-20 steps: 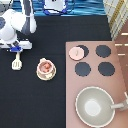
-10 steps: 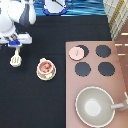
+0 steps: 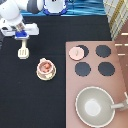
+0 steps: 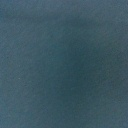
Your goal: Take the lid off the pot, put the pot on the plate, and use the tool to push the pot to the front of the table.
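Observation:
The pale-pink pot [image 3: 45, 66] with reddish-brown contents sits on the cream-yellow plate [image 3: 46, 75] on the black table [image 3: 35, 105], left of centre. Its lid [image 3: 76, 53] lies on the stove panel beside the top-left burner. The cream-white slotted spatula [image 3: 23, 50] hangs above the table toward the exterior view's upper left, head down. My gripper [image 3: 22, 36] holds the spatula's handle end. The wrist view shows only a plain dark blue-grey surface.
A pinkish-brown stove panel [image 3: 120, 65] with four black burners fills the exterior view's right. A large grey-beige sink basin with a tap stands at its bottom. A blue-and-white object [image 3: 55, 7] sits at the top edge.
The gripper has shifted slightly toward the exterior view's right and up, holding the spatula's handle. Pot, plate and lid have not moved.

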Motion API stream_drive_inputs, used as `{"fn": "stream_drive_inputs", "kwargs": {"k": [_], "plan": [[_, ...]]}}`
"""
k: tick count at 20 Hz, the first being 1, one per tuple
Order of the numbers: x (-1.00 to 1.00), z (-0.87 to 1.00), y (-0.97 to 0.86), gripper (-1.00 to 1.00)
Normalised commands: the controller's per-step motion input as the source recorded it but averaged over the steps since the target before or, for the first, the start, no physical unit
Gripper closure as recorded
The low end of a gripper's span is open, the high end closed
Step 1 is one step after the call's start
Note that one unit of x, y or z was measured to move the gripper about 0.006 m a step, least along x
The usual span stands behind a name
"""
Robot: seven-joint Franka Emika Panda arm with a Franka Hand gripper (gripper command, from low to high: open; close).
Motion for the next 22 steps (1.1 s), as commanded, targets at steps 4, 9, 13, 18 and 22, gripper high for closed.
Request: {"fn": "stream_drive_inputs", "kwargs": {"k": [4, 9, 13, 18, 22], "plan": [[-0.54, -0.48, 0.88, 1.00], [-0.67, -0.31, 0.72, 1.00], [-0.77, -0.24, 0.32, 1.00], [-0.80, -0.25, 0.09, 1.00], [-0.18, -0.16, -0.17, 1.00]]}}
